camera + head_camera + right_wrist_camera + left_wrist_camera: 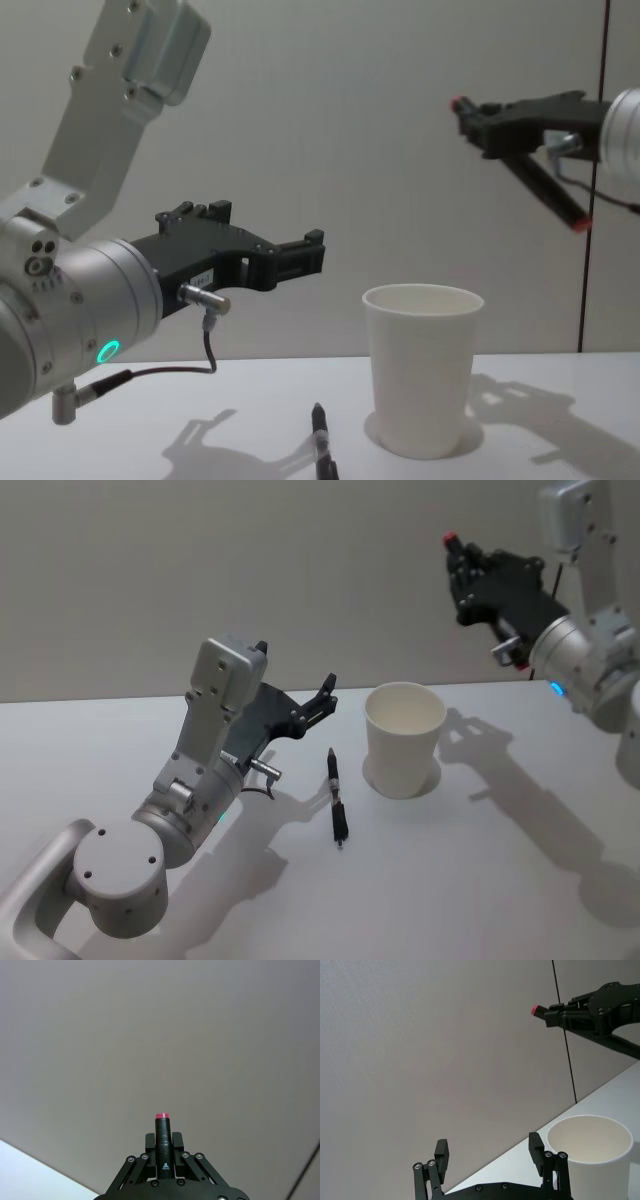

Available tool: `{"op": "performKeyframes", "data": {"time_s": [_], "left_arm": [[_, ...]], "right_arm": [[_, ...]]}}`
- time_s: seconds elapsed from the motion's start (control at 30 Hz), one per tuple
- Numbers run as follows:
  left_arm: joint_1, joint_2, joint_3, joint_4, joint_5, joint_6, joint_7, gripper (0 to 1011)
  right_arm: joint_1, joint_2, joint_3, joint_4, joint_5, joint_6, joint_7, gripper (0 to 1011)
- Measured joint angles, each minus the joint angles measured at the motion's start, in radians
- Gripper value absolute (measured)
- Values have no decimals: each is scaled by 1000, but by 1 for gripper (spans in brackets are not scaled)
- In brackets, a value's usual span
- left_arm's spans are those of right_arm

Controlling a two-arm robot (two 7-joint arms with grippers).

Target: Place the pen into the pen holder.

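White table [470,900], black pen [336,798] beside pen holder [403,745], below spread left gripper [325,693]; right gripper [463,562] aloft, tight around red-tipped pen [162,1132].

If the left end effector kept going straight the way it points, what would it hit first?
Probably the wall: the open left end effector aims past the cup, which sits just right of its line; depth is unclear.

Bright, even light lays soft grey shadows across the white table [450,905] beside the pen holder [403,738].
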Motion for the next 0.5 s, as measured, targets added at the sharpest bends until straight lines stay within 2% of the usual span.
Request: {"op": "performKeyframes", "data": {"time_s": [0.27,0.5], "left_arm": [[0,0,0,0,0,0,0,1003],[0,0,0,0,0,0,0,1004]], "right_arm": [[-13,-16,-32,2,-17,-68,57,185],[-19,-29,-53,-13,-5,-140,109,185]]}}
